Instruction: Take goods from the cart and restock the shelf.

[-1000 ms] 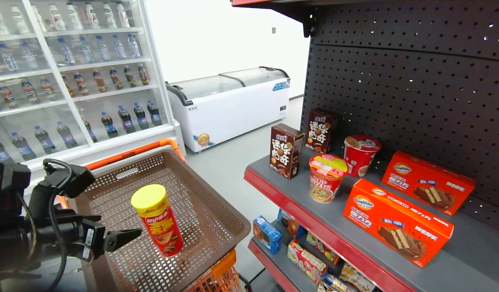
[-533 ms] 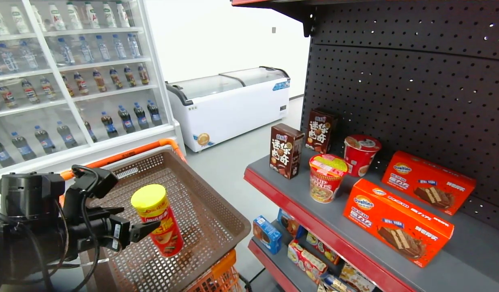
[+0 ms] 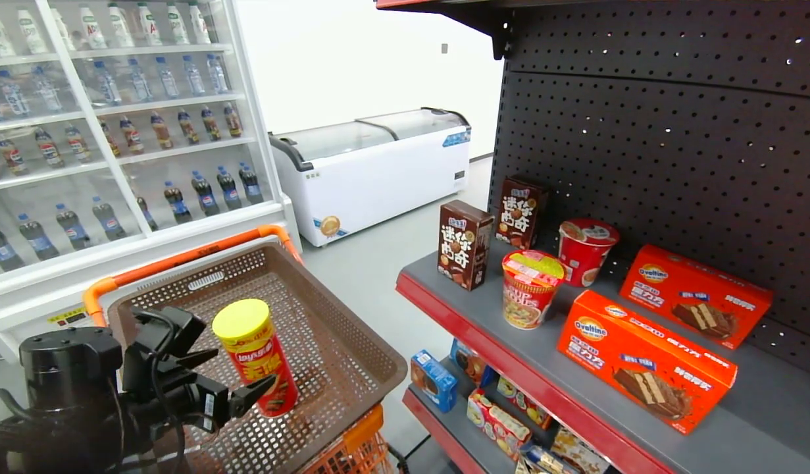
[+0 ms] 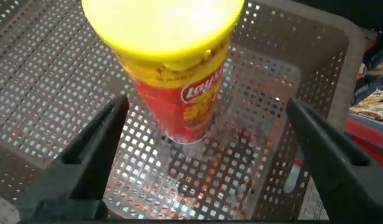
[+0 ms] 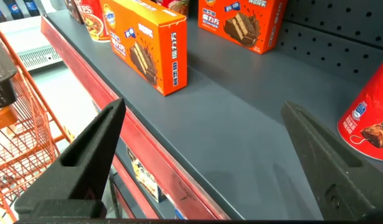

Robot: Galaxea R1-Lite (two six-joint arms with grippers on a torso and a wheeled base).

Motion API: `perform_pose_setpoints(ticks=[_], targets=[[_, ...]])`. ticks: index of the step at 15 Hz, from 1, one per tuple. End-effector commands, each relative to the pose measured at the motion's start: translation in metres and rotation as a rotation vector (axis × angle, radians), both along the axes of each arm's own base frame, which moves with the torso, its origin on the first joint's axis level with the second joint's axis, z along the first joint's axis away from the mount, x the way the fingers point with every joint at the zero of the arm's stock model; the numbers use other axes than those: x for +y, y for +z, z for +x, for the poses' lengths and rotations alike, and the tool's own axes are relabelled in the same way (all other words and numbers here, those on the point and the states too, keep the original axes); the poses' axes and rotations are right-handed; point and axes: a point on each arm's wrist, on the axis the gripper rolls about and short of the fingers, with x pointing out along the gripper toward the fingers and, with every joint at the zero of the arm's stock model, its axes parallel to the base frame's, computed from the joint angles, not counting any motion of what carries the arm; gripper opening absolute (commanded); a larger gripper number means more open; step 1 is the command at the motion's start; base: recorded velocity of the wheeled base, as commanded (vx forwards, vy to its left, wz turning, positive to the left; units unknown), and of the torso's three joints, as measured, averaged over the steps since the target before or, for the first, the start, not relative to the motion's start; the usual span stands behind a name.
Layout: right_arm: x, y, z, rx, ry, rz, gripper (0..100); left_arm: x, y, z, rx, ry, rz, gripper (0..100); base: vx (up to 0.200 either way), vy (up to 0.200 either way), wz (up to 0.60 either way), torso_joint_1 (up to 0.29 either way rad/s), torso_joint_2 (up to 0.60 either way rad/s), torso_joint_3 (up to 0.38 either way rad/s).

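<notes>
A red chip can (image 3: 256,359) with a yellow lid stands upright in the brown basket (image 3: 352,342) on the orange cart. My left gripper (image 3: 232,380) is open at the can's lower half, one finger on each side, not closed on it. In the left wrist view the can (image 4: 179,81) rises between the two open fingers (image 4: 85,162), with my left gripper (image 4: 207,106) level with its body. My right gripper (image 5: 203,109) hangs open over the grey shelf board (image 5: 241,143), holding nothing.
The shelf (image 3: 483,309) holds two brown boxes (image 3: 464,245), two cup noodles (image 3: 528,288) and two orange boxes (image 3: 645,359), with bare board toward its front right. A red cup (image 5: 372,118) stands near my right gripper. Lower shelves hold more goods. A drinks fridge and a chest freezer stand behind.
My left arm has moved forward and down toward the chip can, bringing its open fingers from beside the can to around it. The can has stayed in place.
</notes>
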Motion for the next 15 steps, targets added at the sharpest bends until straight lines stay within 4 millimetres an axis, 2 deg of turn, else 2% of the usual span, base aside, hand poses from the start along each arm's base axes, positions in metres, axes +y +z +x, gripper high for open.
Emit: perform_pose_setpoints(ticks=[1,7,9,15], targets=[[0.0,0.0,0.0,0.001,0.0,0.0,100,0.001,-0.016,-0.004,0.055,0.006,0.002,100,0.0,0.0,0.0,0.0,0.0,0.0],[0.0,0.0,0.0,0.001,0.0,0.0,100,0.009,-0.029,0.002,0.05,0.03,0.024,100,0.0,0.0,0.0,0.0,0.0,0.0],[0.0,0.0,0.0,0.001,0.0,0.0,100,0.016,-0.036,0.009,0.058,0.025,0.076,100,0.0,0.0,0.0,0.0,0.0,0.0],[0.0,0.0,0.0,0.001,0.0,0.0,100,0.012,-0.036,0.04,0.008,0.01,0.073,100,0.0,0.0,0.0,0.0,0.0,0.0]])
